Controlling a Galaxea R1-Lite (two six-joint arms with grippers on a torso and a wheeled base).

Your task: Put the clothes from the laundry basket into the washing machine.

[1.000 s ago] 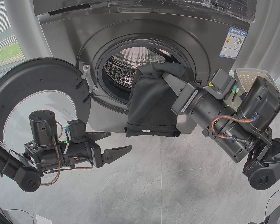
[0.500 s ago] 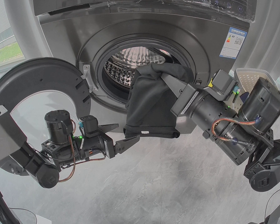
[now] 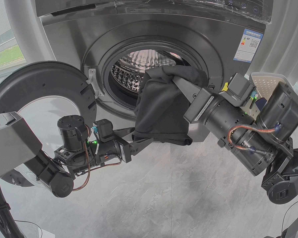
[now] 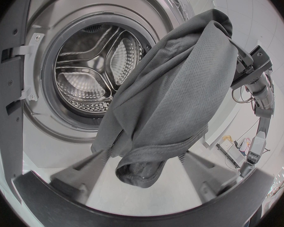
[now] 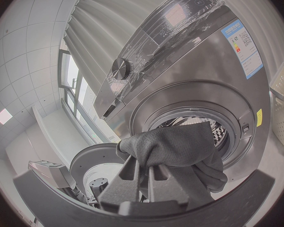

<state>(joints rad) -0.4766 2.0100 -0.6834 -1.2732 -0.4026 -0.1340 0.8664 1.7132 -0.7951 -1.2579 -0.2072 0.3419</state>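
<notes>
Right hand clamped on top of dark garment, holding it at mouth of washing machine. Cloth hangs down front, over lower rim of opening. Left hand fingers apart, straddling garment's bottom hem. Round door swung open at left. Laundry basket behind right arm.

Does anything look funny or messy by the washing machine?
Only the dark garment: it isn't in the drum. It dangles in front of the opening, pinched at its top by the right gripper, its hem sagging between the open fingers of the left gripper. Nothing looks spilled or broken.
</notes>
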